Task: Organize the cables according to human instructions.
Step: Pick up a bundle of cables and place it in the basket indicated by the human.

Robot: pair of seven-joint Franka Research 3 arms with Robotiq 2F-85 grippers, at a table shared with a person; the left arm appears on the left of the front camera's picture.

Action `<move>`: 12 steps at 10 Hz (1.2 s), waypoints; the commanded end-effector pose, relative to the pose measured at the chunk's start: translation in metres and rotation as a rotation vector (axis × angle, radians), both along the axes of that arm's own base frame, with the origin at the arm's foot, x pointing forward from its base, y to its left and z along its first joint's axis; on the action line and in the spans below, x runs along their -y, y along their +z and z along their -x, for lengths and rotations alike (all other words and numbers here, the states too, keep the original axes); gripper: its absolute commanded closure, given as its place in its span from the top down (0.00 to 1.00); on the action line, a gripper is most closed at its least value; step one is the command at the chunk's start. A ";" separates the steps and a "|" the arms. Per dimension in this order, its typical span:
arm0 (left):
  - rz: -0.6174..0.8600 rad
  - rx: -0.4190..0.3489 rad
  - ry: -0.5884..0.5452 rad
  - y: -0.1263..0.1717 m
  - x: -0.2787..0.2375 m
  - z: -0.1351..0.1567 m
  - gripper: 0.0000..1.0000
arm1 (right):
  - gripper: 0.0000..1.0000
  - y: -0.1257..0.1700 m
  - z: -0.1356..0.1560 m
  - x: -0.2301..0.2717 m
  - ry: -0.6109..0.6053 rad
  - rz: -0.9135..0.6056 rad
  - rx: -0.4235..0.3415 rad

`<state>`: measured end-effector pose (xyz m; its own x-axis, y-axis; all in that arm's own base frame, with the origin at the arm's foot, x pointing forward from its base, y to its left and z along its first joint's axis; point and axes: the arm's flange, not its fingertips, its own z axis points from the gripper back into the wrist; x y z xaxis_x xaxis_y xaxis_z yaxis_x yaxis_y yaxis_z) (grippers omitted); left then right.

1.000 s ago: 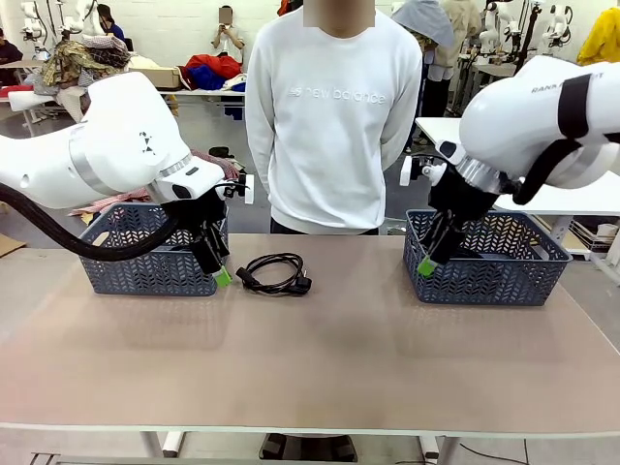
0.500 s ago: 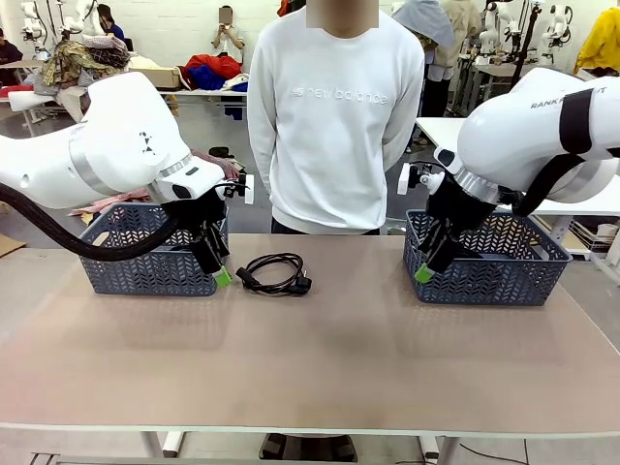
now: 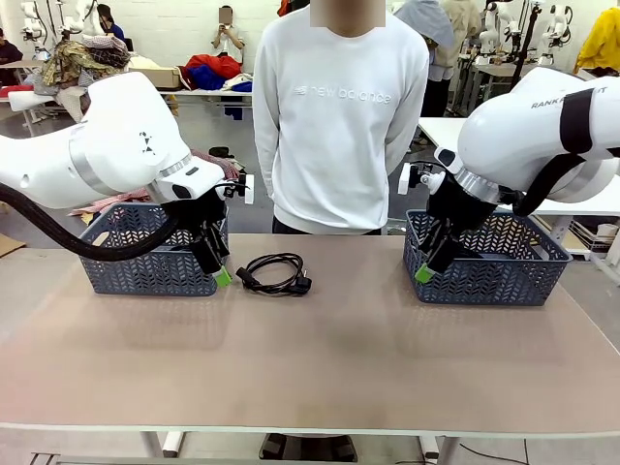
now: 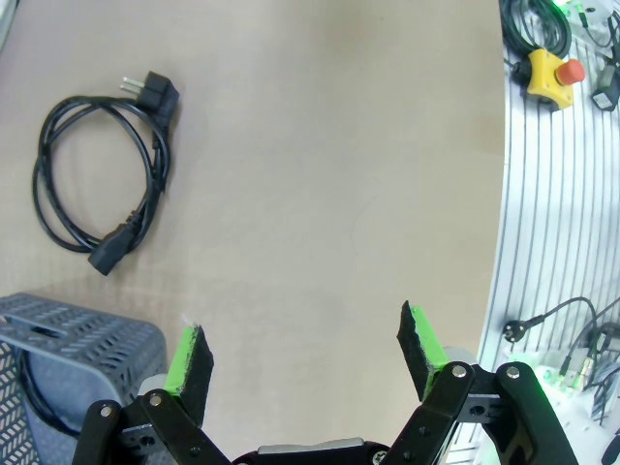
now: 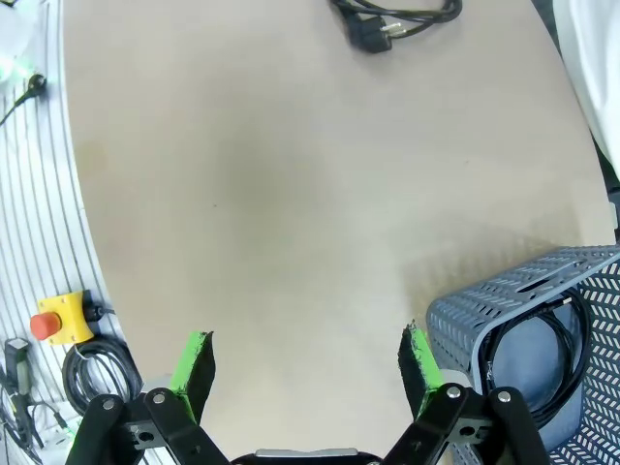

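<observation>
Loose coiled black power cord (image 3: 274, 274) remains mid-frame on the tabletop (image 3: 320, 358).
We see both left pincer (image 4: 305, 354) and right pincer (image 5: 308, 366) wide, empty; trailing plugs could snag the dark lattice plastic basket (image 3: 145, 254).

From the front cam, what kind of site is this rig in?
Probably a robot data-collection workshop, not a home. More white robot arms stand at tables in the background, clothes are piled on a far table, and an emergency-stop button sits on the aluminium frame beside the table.
</observation>
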<state>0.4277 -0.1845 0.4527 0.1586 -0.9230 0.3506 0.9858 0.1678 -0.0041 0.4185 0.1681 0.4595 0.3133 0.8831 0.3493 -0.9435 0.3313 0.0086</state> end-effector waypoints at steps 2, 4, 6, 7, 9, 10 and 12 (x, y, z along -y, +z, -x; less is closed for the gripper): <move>-0.003 0.005 0.006 0.001 -0.002 0.001 1.00 | 1.00 0.004 -0.001 -0.001 0.000 0.000 -0.002; -0.003 0.005 0.006 0.001 -0.002 0.001 1.00 | 1.00 0.004 -0.001 -0.001 0.000 0.000 -0.002; -0.003 0.005 0.006 0.001 -0.002 0.001 1.00 | 1.00 0.004 -0.001 -0.001 0.000 0.000 -0.002; -0.003 0.005 0.006 0.001 -0.002 0.001 1.00 | 1.00 0.004 -0.001 -0.001 0.000 0.000 -0.002; -0.003 0.005 0.006 0.001 -0.002 0.001 1.00 | 1.00 0.004 -0.001 -0.001 0.000 0.000 -0.002; -0.003 0.005 0.006 0.001 -0.002 0.001 1.00 | 1.00 0.004 -0.001 -0.001 0.000 0.000 -0.002; -0.003 0.005 0.006 0.001 -0.002 0.001 1.00 | 1.00 0.004 -0.001 -0.001 0.000 0.000 -0.002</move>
<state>0.4277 -0.1845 0.4527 0.1586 -0.9230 0.3506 0.9858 0.1678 -0.0041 0.4184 0.1682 0.4595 0.3131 0.8831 0.3493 -0.9435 0.3312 0.0086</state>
